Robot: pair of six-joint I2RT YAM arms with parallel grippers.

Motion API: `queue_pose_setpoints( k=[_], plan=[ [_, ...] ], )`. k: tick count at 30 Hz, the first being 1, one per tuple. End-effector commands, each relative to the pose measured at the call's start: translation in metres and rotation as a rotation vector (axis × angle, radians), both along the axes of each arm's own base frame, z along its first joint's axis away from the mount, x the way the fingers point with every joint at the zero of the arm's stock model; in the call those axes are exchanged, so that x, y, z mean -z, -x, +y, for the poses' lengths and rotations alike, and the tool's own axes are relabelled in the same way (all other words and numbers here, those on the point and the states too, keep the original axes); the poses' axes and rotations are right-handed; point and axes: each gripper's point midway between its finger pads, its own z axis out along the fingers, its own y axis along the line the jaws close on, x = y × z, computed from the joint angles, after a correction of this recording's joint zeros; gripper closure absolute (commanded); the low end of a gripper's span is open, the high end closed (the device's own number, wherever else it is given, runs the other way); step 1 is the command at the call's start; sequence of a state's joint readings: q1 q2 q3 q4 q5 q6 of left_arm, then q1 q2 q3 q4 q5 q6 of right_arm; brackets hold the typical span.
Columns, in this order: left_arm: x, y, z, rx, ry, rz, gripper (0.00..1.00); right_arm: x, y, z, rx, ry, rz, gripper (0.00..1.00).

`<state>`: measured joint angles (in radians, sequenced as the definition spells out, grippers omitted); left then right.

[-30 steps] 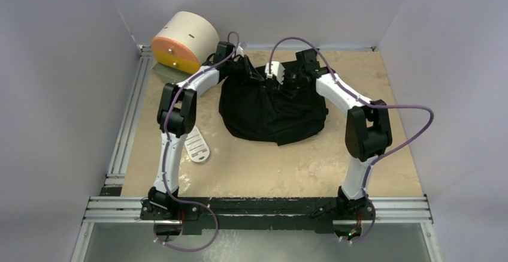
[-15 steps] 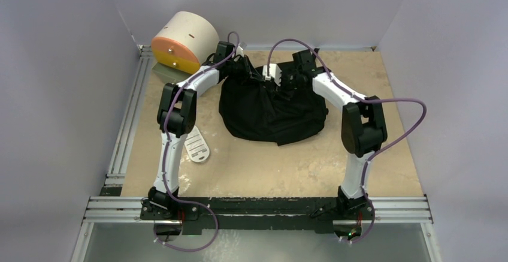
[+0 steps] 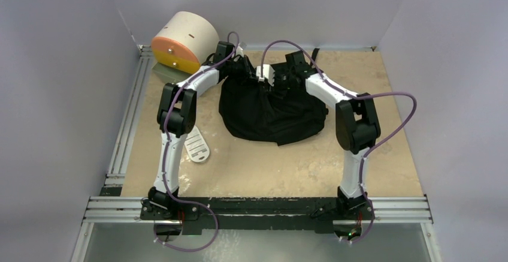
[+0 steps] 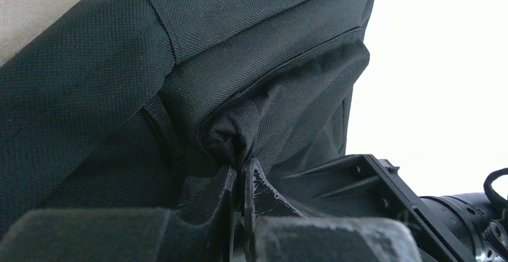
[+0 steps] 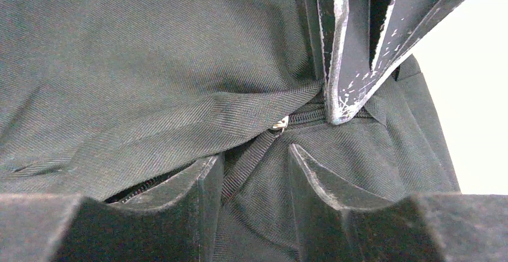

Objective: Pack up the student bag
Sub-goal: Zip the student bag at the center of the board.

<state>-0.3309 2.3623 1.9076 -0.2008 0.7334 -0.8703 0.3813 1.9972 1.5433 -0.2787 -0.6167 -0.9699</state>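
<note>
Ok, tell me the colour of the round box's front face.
Its front face is orange; top external view shows it best.

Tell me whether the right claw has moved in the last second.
Yes. In the top view the right claw has slid left along the far edge of the student bag, toward the cream-and-orange drum; the bag itself has stayed put.

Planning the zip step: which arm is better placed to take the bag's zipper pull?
Right. The right gripper is open with the zipper pull just ahead of its fingers; the left gripper is shut on a fold of the student bag.
</note>
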Motion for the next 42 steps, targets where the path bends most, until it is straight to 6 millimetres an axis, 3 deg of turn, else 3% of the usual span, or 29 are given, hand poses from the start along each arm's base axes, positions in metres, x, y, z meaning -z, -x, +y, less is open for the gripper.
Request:
queue_pose_setpoints(
  k=[1,6,11,15,25,35,42],
  plan=[
    [-0.054,-0.004,-0.001,0.035,0.058,-0.119,1.00,-0.008,-0.014,0.010,-0.001,-0.022,-0.042,0.55],
    [-0.054,-0.003,-0.002,0.039,0.059,-0.120,1.00,0.000,-0.014,0.011,-0.003,-0.017,-0.024,0.68],
    [-0.055,-0.003,-0.003,0.038,0.059,-0.120,1.00,-0.001,-0.014,0.010,0.011,-0.022,-0.022,0.99],
    [-0.056,-0.004,-0.002,0.035,0.057,-0.126,1.00,-0.016,-0.008,0.006,0.035,-0.039,-0.058,1.00],
    [-0.057,-0.013,-0.002,0.028,0.050,-0.137,1.00,-0.025,0.042,-0.011,0.032,-0.052,-0.062,1.00],
    [-0.053,-0.025,-0.001,0.014,0.044,-0.141,1.00,-0.026,0.089,-0.010,0.036,-0.038,-0.022,1.00],
    [-0.048,-0.035,-0.001,0.001,0.036,-0.138,1.00,-0.038,0.106,-0.003,0.024,-0.043,-0.027,1.00]
  ],
)
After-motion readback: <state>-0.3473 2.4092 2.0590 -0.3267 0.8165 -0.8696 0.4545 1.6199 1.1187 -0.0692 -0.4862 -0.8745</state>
